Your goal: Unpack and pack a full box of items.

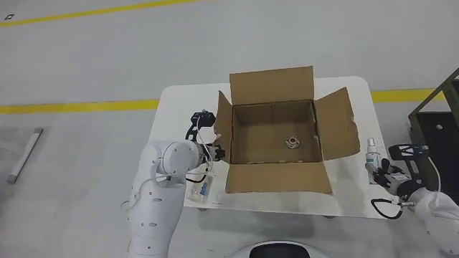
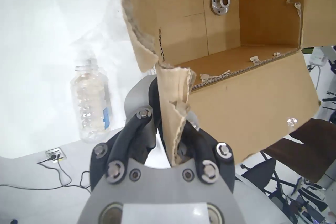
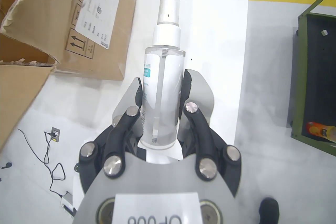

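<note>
The box (image 1: 276, 132) stood open on the counter (image 1: 179, 115), all four flaps folded outward. One item lay on its floor: a metal flange (image 2: 221, 3), ahead of the left end effector (image 2: 172, 114) and well inside the walls. Loose cardboard scraps lay along the inner edge nearest that end effector.

The left end effector was closed on the torn side flap (image 2: 173, 93), with the ragged cardboard running down between its fingers. A clear water bottle (image 2: 90, 104) rested on the counter just beside this end effector, on the side away from the box.

The right end effector (image 3: 163, 86) was closed on a spray bottle (image 3: 164, 64), gripping the clear body from both sides, cap pointing away from the wrist. The bottle was outside the box, past the outer flap and near the counter's edge. Whether its base touched the counter could not be determined. A green crate (image 3: 315, 64) stood on the floor beyond this end effector, away from the box.

Assessment: unpacking appeared nearly complete. Two bottles were out and only the flange was left to remove. The packing half of the task showed no sign of having begun. All removed items would then need returning to the box. The damaged flap may tear further under load.
</note>
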You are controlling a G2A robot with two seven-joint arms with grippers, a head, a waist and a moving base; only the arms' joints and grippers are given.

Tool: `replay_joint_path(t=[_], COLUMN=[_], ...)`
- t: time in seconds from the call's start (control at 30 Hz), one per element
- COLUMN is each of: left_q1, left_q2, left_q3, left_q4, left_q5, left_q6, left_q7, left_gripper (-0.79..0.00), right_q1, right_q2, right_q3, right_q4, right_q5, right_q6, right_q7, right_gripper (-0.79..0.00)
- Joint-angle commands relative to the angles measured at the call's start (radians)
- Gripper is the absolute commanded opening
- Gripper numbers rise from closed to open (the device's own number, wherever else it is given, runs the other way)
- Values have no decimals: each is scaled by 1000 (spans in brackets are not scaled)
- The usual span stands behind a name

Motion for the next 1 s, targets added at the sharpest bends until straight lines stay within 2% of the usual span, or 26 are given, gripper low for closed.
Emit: replay_joint_path(t=[0.0, 0.53, 0.97], left_q1=[-2, -2, -2], left_q2=[1, 3, 3], left_q3=[7, 15, 15], left_q4=[-2, -2, -2], left_q5=[6, 4, 4], left_q6=[5, 7, 7], left_q7=[1, -1, -1], left_gripper=[0, 0, 0], right_q1=[-4, 43, 111], right_q2=[3, 13, 15], right_q3=[0, -118, -208], right_q4=[10, 172, 250], right_q5=[-16, -188, -264], right_q6=[-10, -21, 33], right_q7=[-1, -60, -20], right_gripper=[-785, -785, -785])
